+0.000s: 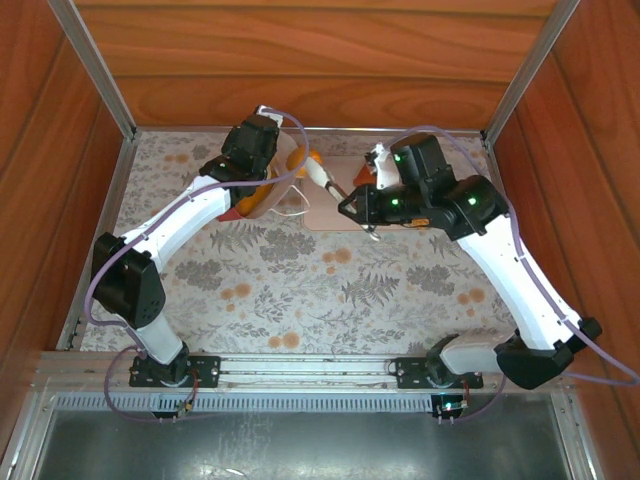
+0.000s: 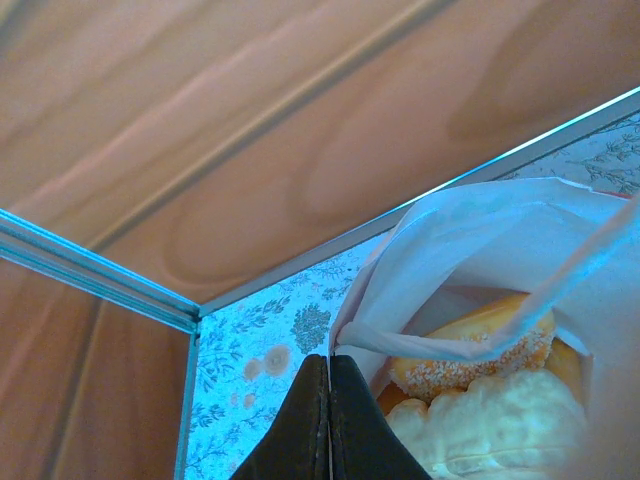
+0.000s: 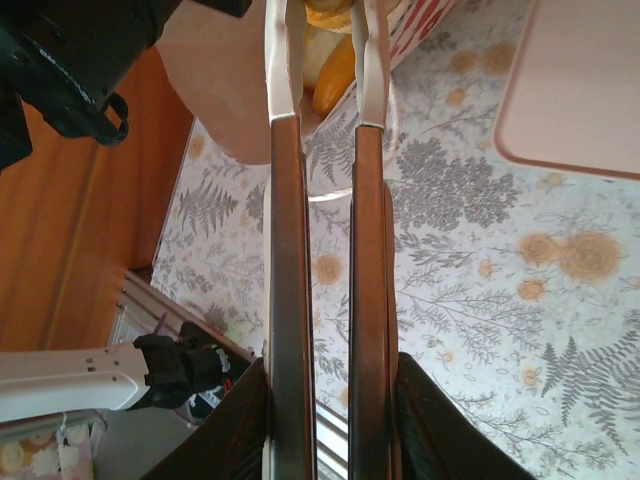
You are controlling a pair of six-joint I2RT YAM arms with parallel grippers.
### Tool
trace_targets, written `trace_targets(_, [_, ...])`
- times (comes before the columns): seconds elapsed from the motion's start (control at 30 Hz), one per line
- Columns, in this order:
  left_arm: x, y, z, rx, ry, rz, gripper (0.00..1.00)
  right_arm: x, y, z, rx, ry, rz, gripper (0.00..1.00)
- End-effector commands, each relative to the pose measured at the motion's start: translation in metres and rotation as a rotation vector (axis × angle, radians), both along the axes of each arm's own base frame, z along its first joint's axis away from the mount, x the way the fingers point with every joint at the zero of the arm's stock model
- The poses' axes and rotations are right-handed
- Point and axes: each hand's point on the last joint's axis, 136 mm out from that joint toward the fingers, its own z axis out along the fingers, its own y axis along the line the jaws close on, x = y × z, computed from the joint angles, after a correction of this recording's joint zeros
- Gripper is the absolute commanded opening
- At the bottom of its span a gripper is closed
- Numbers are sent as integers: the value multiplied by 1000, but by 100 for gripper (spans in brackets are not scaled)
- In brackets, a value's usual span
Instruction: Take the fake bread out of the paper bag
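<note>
The paper bag (image 1: 262, 200) lies tilted at the back of the table with its mouth open. My left gripper (image 1: 262, 150) is shut on the bag's white rim (image 2: 345, 340), the paper pinched between its fingers (image 2: 300, 420). Inside the bag sit a sesame-topped roll (image 2: 470, 365) and a pale knobbly piece (image 2: 500, 425). My right gripper (image 3: 330, 370) is shut on metal tongs (image 3: 290, 250). The tongs' white tips (image 3: 372, 60) stand either side of an orange roll (image 3: 335, 85) at the bag's mouth (image 1: 312, 158). The bag's red band (image 3: 420, 25) shows beside it.
A flat pale pink tray (image 1: 330, 215) lies right of the bag, under the tongs (image 1: 328, 180), and its corner (image 3: 580, 90) is in the right wrist view. Wooden walls and aluminium posts (image 2: 100, 275) close in the floral table (image 1: 300, 290).
</note>
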Motion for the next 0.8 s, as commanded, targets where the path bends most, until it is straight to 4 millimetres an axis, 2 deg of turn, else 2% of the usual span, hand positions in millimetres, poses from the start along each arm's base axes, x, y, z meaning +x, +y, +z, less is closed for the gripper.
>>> trace_targets(0.0, [4, 8, 15, -1, -38, 36, 0, 4, -21, 25, 4, -89, -61, 16])
trace_targets(0.1, [2, 10, 17, -1, -41, 36, 0, 6, -42, 26, -60, -100, -124, 17])
trace_targets(0.23, [0, 10, 20, -10, -46, 33, 0, 7, -69, 15, -201, -80, -205, 16])
trace_targets(0.33, [-1, 10, 23, -18, -53, 31, 0, 6, -75, 0, -268, -42, -203, 16])
trace_targets(0.57, [-2, 10, 27, -28, -59, 29, 0, 18, -94, -45, -511, 69, -231, 14])
trace_targets(0.77, [-4, 11, 27, -34, -60, 31, 0, 29, -99, -70, -661, 126, -210, 13])
